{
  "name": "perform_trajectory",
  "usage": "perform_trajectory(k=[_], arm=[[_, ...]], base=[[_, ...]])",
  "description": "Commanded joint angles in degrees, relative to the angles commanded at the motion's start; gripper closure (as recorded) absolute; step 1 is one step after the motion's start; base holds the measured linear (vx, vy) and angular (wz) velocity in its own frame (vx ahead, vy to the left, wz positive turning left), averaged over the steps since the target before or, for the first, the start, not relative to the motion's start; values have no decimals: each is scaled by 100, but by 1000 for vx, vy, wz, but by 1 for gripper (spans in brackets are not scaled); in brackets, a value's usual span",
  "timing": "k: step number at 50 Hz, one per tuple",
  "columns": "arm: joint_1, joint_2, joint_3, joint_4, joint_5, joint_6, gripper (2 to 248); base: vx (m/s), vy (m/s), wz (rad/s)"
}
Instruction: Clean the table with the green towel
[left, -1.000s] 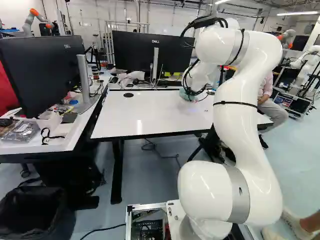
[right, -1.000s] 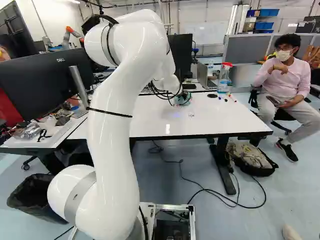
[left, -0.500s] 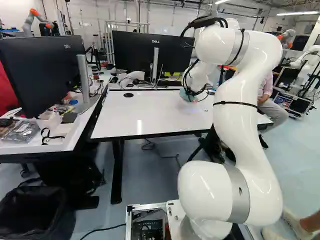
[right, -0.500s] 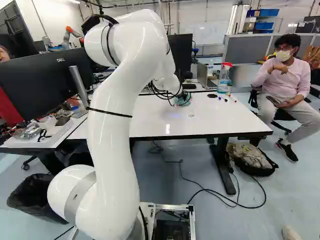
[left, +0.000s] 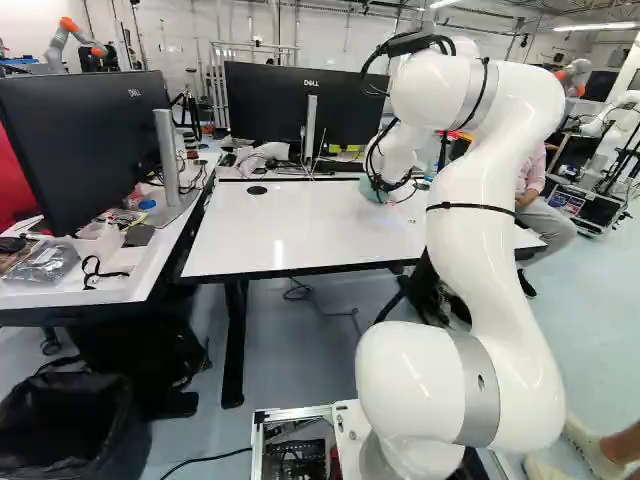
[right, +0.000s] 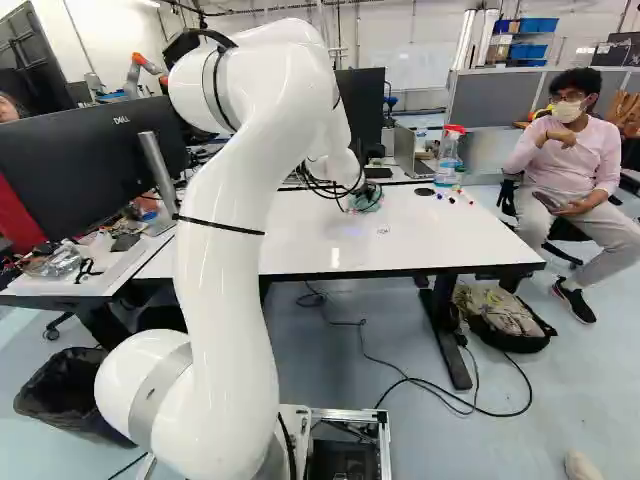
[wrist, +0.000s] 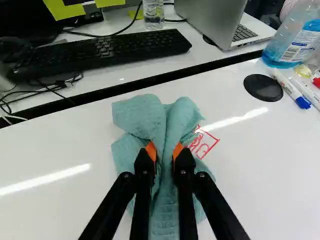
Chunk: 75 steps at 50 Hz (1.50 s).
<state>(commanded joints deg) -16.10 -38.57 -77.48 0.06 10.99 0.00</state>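
My gripper (right: 362, 190) is at the far part of the white table (right: 430, 240), low over its top. In the wrist view the gripper (wrist: 164, 151) is shut on the green towel (wrist: 145, 117), its orange pads pinching a fold from both sides. The towel bunches up ahead of the fingers and spreads on the table beneath them. Red marker lines (wrist: 205, 142) show at the towel's edge, partly covered by it. A small faint mark (right: 383, 231) lies on the near side of the gripper.
Beyond the table's far edge are a keyboard (wrist: 105, 50), a bottle (wrist: 153, 12) and a laptop (wrist: 215, 22). A spray bottle (right: 449, 155) and several markers (wrist: 292, 90) stand or lie to the right. Monitors (left: 85, 145) flank the left; a person sits beyond the table's right side.
The gripper and the towel in it have shifted only very slightly over the table. The grip stays the same, and the base has not moved.
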Motion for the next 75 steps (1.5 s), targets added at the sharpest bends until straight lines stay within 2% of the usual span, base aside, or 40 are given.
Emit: perform_trajectory(k=[19, 50, 61, 75], arm=[[-20, -386, -543, 0, 0, 0, 196], [-384, -752, -1067, 0, 0, 0, 196], [-515, -684, -968, 0, 0, 0, 196], [-593, -377, -530, 0, 0, 0, 196]], base=[[0, 0, 0], [0, 0, 0], [0, 0, 0], [0, 0, 0]])
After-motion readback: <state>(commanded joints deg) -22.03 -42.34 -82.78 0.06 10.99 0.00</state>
